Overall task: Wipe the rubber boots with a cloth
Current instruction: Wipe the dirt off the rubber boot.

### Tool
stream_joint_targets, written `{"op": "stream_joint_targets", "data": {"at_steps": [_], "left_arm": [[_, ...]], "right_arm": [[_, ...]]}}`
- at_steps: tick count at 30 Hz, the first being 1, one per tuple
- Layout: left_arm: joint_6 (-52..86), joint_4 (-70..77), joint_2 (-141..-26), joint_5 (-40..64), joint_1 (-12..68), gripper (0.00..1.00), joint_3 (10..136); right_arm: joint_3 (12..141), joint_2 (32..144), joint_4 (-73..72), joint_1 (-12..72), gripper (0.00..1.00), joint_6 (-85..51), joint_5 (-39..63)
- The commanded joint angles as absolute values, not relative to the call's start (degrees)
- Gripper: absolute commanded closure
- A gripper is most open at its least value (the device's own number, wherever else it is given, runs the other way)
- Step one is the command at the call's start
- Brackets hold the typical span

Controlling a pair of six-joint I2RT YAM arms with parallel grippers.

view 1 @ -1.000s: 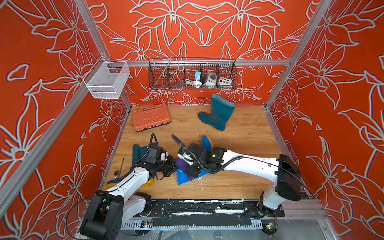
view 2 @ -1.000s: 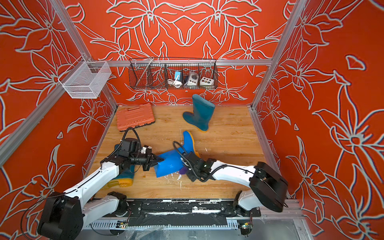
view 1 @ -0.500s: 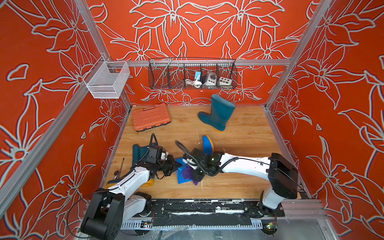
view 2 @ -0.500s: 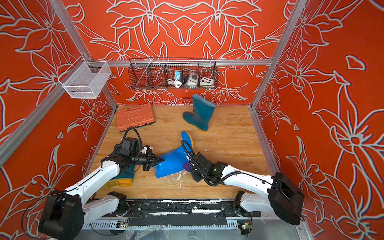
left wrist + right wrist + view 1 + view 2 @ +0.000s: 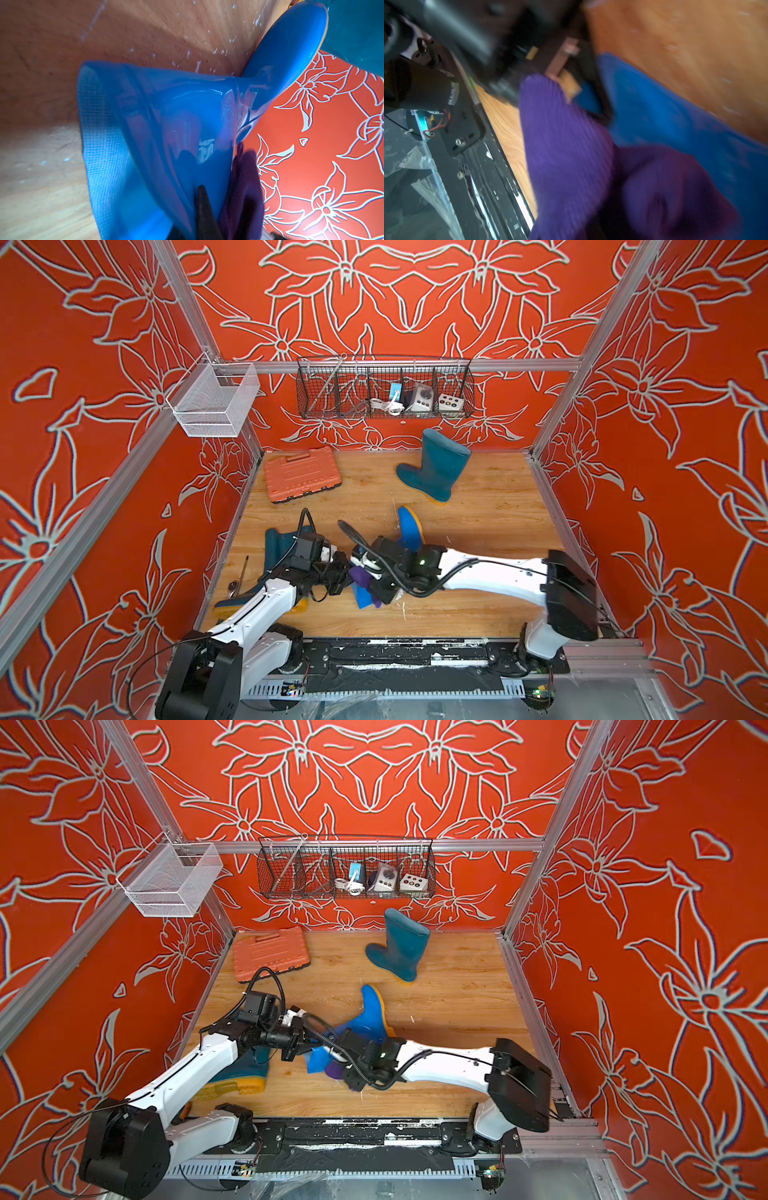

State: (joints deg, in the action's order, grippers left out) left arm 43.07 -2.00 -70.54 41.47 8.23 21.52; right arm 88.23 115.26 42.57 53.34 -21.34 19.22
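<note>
Cloth (image 5: 360, 575) slid along blue boot (image 5: 409, 529), right gripper (image 5: 376, 588) clenched on it, left gripper (image 5: 341, 574) pinching the cuff, so wiping was mid-stroke.

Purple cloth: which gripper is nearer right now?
Right. The right gripper is shut on the cloth; the left gripper sits just beside it, shut on the shaft of the blue boot.

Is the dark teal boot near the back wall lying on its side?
No: in a top view the teal boot stands upright, its sole flat on the wooden table and its open top pointing up.
</note>
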Motion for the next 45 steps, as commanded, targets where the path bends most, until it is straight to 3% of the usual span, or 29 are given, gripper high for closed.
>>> {"op": "stream_joint_targets", "data": {"at_steps": [1,4,7,14,17,22,27,30,34,40,45], "left_arm": [[42.6,-4.7,-68.6,40.7,7.6,1.0,21.0],[43.7,-4.1,-68.2,41.0,7.6,1.0,20.8],[45.4,-3.0,-67.9,41.9,7.6,1.0,21.0],[46.7,-6.1,-63.8,39.7,7.6,1.0,22.5],[47.3,-7.6,-62.8,39.0,7.6,1.0,23.1],[48.2,-8.3,-61.0,38.6,7.7,1.0,23.0],[48.8,-9.5,-59.7,36.7,7.8,1.0,23.0],[49.5,-9.6,-60.0,36.3,8.0,1.0,23.5],[50.9,-13.1,-63.3,36.7,8.0,1.0,26.1],[57.1,-11.2,-66.1,39.1,8.0,1.0,27.1],[58.9,-11.4,-64.5,39.3,8.0,1.0,27.2]], "right_arm": [[81.0,106.6,46.0,43.9,1.0,-20.9,15.8],[78.8,101.5,46.7,38.7,1.0,-20.4,14.3],[80.5,100.8,46.6,39.3,1.0,-21.7,15.2],[94.8,112.7,44.3,56.1,1.0,-24.4,18.7],[99.4,117.7,45.9,58.3,1.0,-23.2,20.5],[91.6,114.0,47.7,53.1,1.0,-20.3,17.2],[76.5,102.4,44.8,38.2,1.0,-22.2,18.2],[77.5,98.8,44.3,36.8,1.0,-22.6,17.3],[82.4,100.3,41.1,43.9,1.0,-27.1,17.8],[93.9,111.3,37.6,59.9,1.0,-25.9,24.6],[92.4,115.0,40.1,60.2,1.0,-22.4,26.6]]}}
